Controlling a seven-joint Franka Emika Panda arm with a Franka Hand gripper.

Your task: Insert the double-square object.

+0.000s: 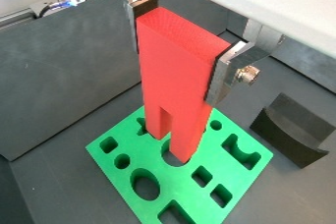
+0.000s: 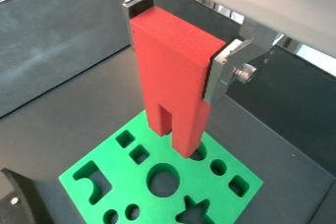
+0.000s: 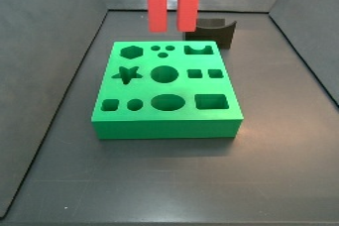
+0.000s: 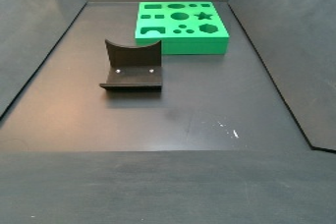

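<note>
My gripper (image 1: 182, 41) is shut on the double-square object (image 1: 171, 81), a tall red block. In both wrist views the silver fingers clamp its solid top end (image 2: 171, 71), also at the gripper (image 2: 182, 36). Its two prongs point down over the flat green board (image 1: 178, 184) with shaped holes (image 2: 112, 169). In a side view the two red prongs (image 3: 159, 2) hang in the air above the board's far edge (image 3: 166, 126), apart from it. The gripper itself is out of that view. In a side view the board (image 4: 184, 46) lies behind the dark fixture, with block and gripper out of view.
The dark fixture with a curved notch (image 4: 132, 66) stands on the floor beside the board (image 3: 212, 32); it also shows in both wrist views (image 1: 296, 130) (image 2: 16, 198). Dark grey walls (image 3: 79, 12) enclose the floor on several sides.
</note>
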